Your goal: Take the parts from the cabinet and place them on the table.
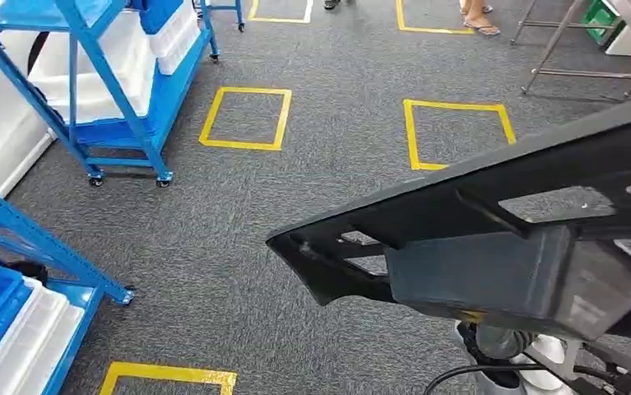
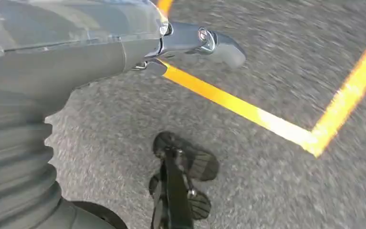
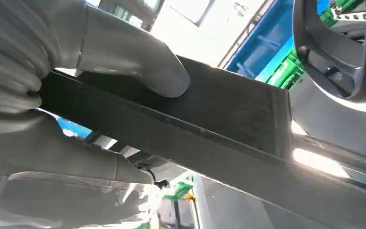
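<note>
A long black plastic part (image 1: 493, 239), flat with ribs and cut-out openings, is held out low in front of the robot in the head view, running from the right edge across to a pointed end near the middle of the picture. It is carried in the air above the grey carpet floor (image 1: 312, 206), clear of everything else.

In the right wrist view the right hand (image 3: 76, 90) is seen clamped on that part (image 3: 219, 129): the thick grey thumb (image 3: 138, 62) is pressed flat on one face, and the other fingers (image 3: 66, 157) are wrapped under the opposite face, so the black bar is gripped between them.

In the left wrist view the left hand (image 2: 76, 52) is seen hanging over the carpet, with one pale finger (image 2: 209, 43) stretched out and nothing seen in it; whether the rest of the fingers are apart or curled cannot be told.

On the floor, squares of yellow tape (image 1: 246, 119) are marked out ahead of the robot. Blue wheeled racks (image 1: 114, 99) with white bins (image 1: 106, 74) are seen at the left of the head view, one farther off and one close by. At the far edge a person's feet (image 1: 480, 20) in sandals are seen standing on the carpet, and the metal legs of a frame (image 1: 559, 49) are seen at the far right.
</note>
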`<control>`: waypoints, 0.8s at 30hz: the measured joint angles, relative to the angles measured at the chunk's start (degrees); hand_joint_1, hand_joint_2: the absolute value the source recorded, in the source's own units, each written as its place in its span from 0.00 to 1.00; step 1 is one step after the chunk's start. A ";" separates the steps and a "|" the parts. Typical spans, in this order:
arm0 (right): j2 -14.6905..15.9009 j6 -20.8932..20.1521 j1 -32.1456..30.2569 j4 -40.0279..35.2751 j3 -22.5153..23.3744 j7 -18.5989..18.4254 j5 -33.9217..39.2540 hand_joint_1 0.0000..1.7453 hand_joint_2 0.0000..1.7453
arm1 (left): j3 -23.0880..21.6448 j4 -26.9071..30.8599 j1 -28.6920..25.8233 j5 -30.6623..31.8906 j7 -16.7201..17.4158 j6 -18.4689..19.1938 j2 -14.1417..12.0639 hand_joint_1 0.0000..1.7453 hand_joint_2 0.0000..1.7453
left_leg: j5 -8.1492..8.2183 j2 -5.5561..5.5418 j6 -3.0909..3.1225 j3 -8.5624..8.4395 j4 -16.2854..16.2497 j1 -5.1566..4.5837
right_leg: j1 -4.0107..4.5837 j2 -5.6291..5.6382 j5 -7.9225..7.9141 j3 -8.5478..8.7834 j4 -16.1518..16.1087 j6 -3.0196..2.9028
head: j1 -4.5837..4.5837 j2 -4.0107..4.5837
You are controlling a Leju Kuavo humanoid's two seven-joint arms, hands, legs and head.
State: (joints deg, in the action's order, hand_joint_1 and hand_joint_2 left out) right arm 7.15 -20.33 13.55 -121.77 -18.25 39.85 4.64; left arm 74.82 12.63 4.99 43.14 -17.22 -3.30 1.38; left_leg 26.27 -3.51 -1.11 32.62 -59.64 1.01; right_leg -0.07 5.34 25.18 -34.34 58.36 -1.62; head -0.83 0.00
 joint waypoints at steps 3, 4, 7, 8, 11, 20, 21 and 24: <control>-0.20 0.65 0.68 0.09 -0.46 -0.02 -0.37 1.00 1.00 | 0.00 0.00 0.09 0.24 0.13 0.40 0.00 0.00 1.00 | 0.65 -1.89 0.40 -0.49 1.36 -0.24 | -0.42 2.07 -0.37 -1.06 0.26 1.33 | 0.02 0.00; -0.17 1.29 0.70 0.09 -0.55 0.00 -0.40 1.00 1.00 | -0.04 0.00 0.10 0.51 0.22 0.44 -0.02 0.00 1.00 | 0.52 -1.17 0.81 -0.62 1.60 -0.35 | -0.66 2.92 -0.66 -1.08 0.01 1.78 | 0.04 0.00; -0.13 2.49 1.72 0.09 -0.88 -0.02 0.00 1.00 1.00 | -0.22 0.00 0.36 1.34 0.35 0.57 0.06 0.00 1.00 | -0.11 1.37 2.05 -1.17 2.68 -0.01 | -0.01 -2.97 1.86 -2.77 3.67 2.33 | -0.33 0.00; -0.09 3.00 2.12 0.20 -1.10 0.00 0.37 1.00 1.00 | -0.33 0.00 0.30 1.60 0.37 0.57 0.06 0.00 1.00 | -0.10 2.25 2.08 -1.17 2.65 -0.21 | -0.19 -4.16 4.02 -4.78 7.77 2.63 | -0.31 0.00; 0.13 4.16 2.68 0.72 -1.60 0.00 1.55 1.00 1.00 | -0.50 0.00 0.24 2.10 1.27 -0.06 0.06 0.00 1.00 | 0.08 4.92 2.18 -1.14 2.61 -0.48 | -0.71 -4.86 7.16 -9.97 18.08 3.18 | -0.35 0.00; 1.42 9.60 6.42 1.68 -6.01 -0.85 0.54 1.00 1.00 | -1.11 0.00 0.90 2.91 1.00 -0.46 0.22 0.00 1.00 | 1.03 9.77 0.13 -2.24 2.75 -0.83 | 0.45 -6.99 0.03 -0.55 -0.32 0.98 | -0.26 0.00; 1.64 10.30 6.45 1.68 -6.28 -0.83 0.72 1.00 1.00 | -1.22 0.00 1.09 3.04 0.85 -0.46 0.24 0.00 1.00 | 1.47 9.13 -0.36 -2.16 2.51 -0.62 | -0.14 -6.40 -0.33 -0.12 -0.82 0.50 | -0.22 0.00; 2.30 11.37 6.66 1.68 -7.44 -0.13 1.46 1.00 1.00 | -1.55 -0.02 0.93 3.17 0.65 -0.46 0.52 0.00 1.00 | 7.47 4.47 -0.48 2.23 -7.84 -0.37 | -0.11 -5.11 -0.30 0.05 -0.92 -0.21 | -0.02 0.00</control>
State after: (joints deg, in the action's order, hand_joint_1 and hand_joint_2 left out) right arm 9.44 -8.96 20.21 -120.08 -25.68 39.72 6.10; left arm 73.26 12.61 5.92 46.31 -16.57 -3.76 1.90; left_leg 33.74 0.95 -1.59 34.85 -67.48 0.65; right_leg -0.19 0.23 24.88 -34.29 57.43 -1.83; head -0.85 0.00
